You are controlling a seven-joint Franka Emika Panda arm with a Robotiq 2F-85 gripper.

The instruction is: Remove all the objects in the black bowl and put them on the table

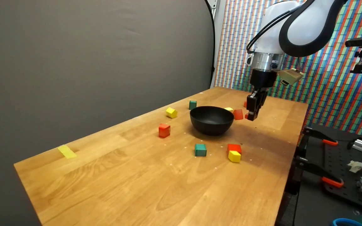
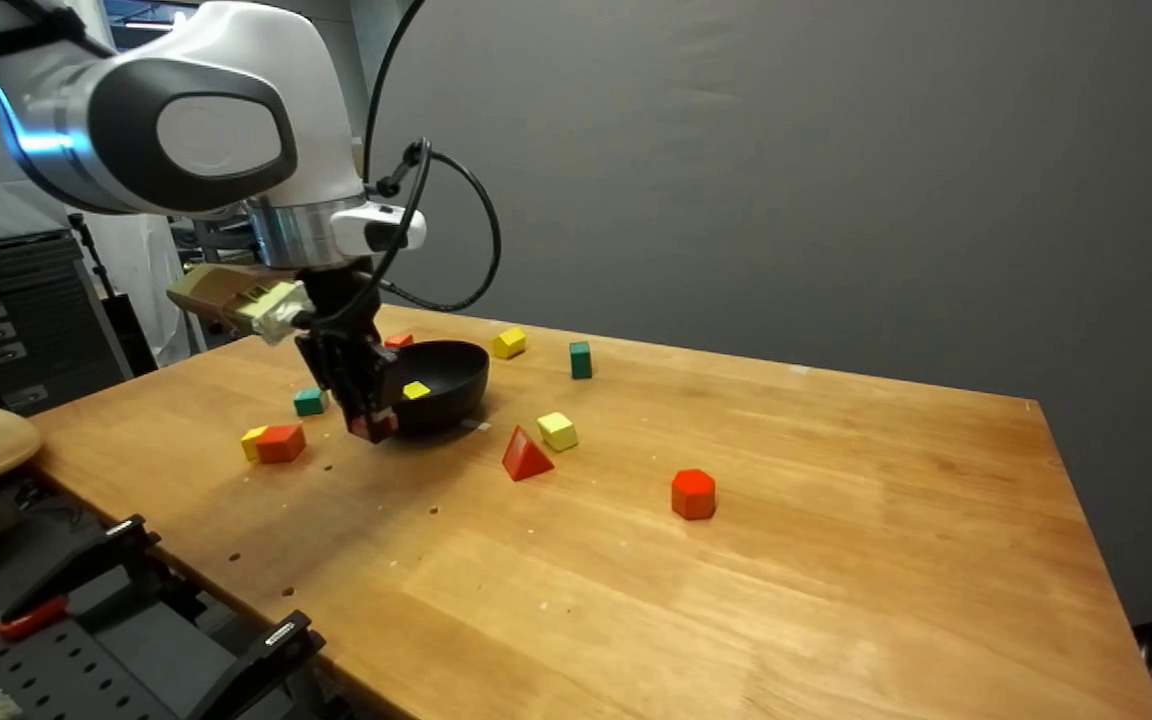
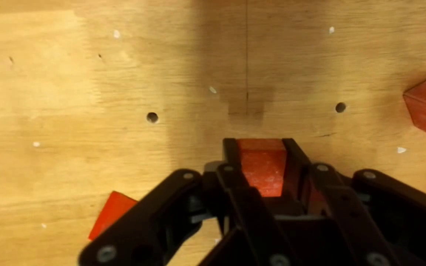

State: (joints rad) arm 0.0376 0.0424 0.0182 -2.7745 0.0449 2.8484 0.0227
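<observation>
Jaws clamped snug on a boxy red block [image 3: 263, 170], near the round, smooth black bowl [image 1: 211, 126], and there's one yellow block [image 2: 416, 390] showing inside it! Across the grainy wooden counter [image 1: 137, 188], nine more: four red pieces [image 1: 164, 130], a pyramid [image 2: 526, 458] and a hexagonal prism [image 2: 693, 495] among them, three yellow blocks [image 2: 509, 343] and two green blocks [image 2: 580, 361].

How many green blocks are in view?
2. In an exterior view, both are on the table: the near green block in front of the black bowl, the far green block behind it. The bowl may hide more.
</observation>
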